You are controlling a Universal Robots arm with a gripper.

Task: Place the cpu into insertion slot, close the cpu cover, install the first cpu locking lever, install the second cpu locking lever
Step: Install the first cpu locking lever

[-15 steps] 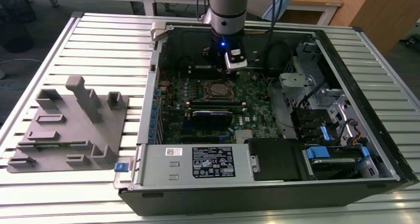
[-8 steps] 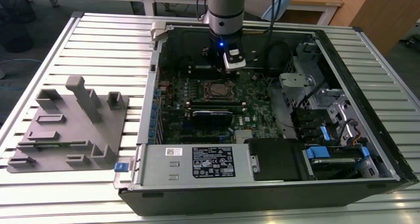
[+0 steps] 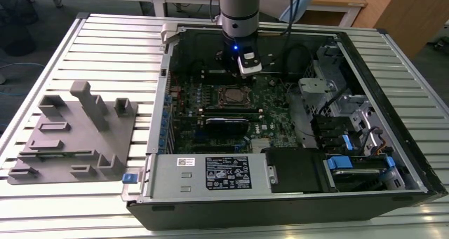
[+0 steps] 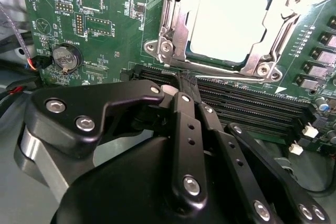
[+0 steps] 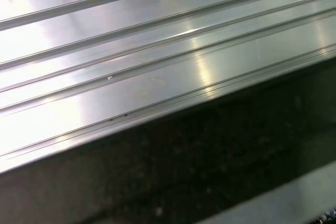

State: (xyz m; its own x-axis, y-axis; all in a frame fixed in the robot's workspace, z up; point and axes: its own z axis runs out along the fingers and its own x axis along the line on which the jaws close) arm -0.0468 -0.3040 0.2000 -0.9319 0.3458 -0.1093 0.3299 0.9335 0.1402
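The black tool, fingers pressed together on nothing, hangs over long black memory slots, and just beyond its tips the silver-grey square cpu sits in the metal-rimmed insertion slot, with the thin silvery cpu cover apparently down around it.

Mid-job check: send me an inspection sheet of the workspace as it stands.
Surface: slatted metal table, carrying the open computer case.
Job's things: cpu seated, cpu cover down around it.
Clutter: grey fixture tray on the exterior view's left.
Grippers: gripper shut, empty, above the motherboard.
Cables: black cables inside the case.
Surroundings: wooden furniture behind the table.
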